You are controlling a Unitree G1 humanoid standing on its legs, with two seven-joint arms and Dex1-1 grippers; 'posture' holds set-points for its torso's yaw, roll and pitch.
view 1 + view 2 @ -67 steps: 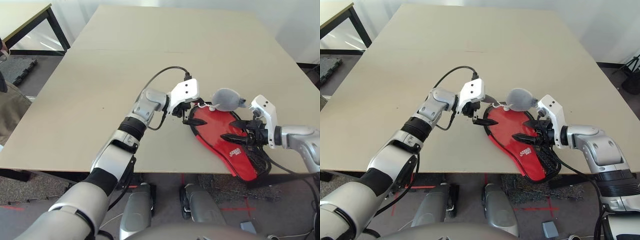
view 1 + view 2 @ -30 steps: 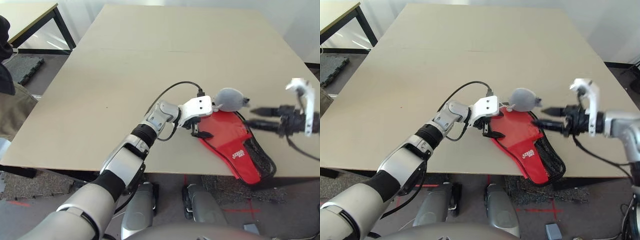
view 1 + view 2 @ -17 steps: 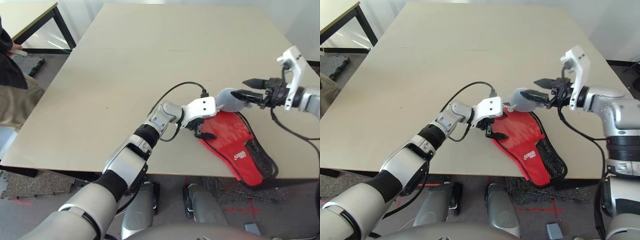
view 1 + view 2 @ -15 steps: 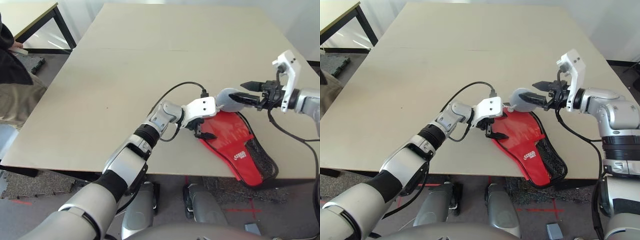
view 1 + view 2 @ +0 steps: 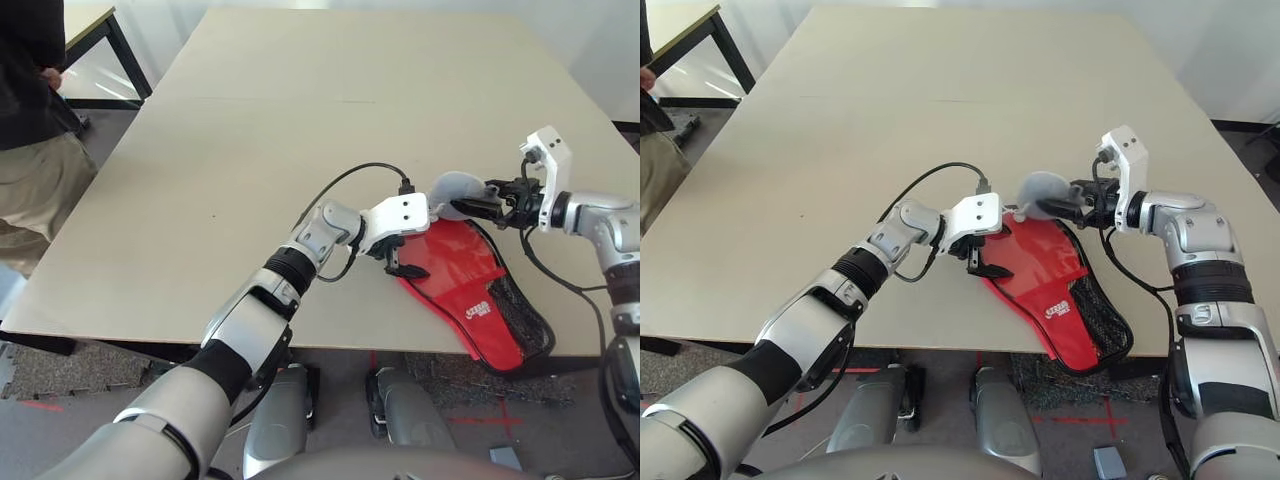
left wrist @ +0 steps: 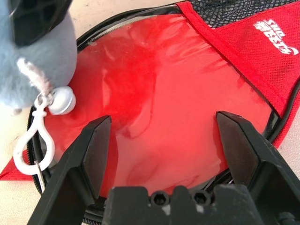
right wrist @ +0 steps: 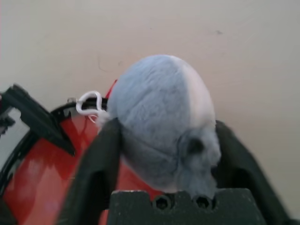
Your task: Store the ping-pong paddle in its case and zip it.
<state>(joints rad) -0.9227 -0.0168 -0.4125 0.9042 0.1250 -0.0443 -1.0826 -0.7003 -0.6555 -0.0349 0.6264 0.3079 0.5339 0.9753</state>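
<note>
Two grippers at the case, plush clipped to the zip pull

Head view: the red case [image 5: 470,290] lay at the worktop's [image 5: 300,120] near edge; the right gripper [image 5: 470,207], off to the side a second earlier, had reached the grey plush [image 5: 452,190].
Left wrist view: left gripper [image 6: 164,140] fingers stood apart over the red face.
Right wrist view: fingers [image 7: 101,159] flanked the plush, closing; gripping it to pull the zip seemed the step; the paddle itself I could not make out.

We saw a small grey round plush toy [image 7: 161,117] with a white plastic clip [image 6: 33,140] lying on the wide beige table [image 5: 300,120]. A person in beige trousers [image 5: 30,190] stood beside the table.
</note>
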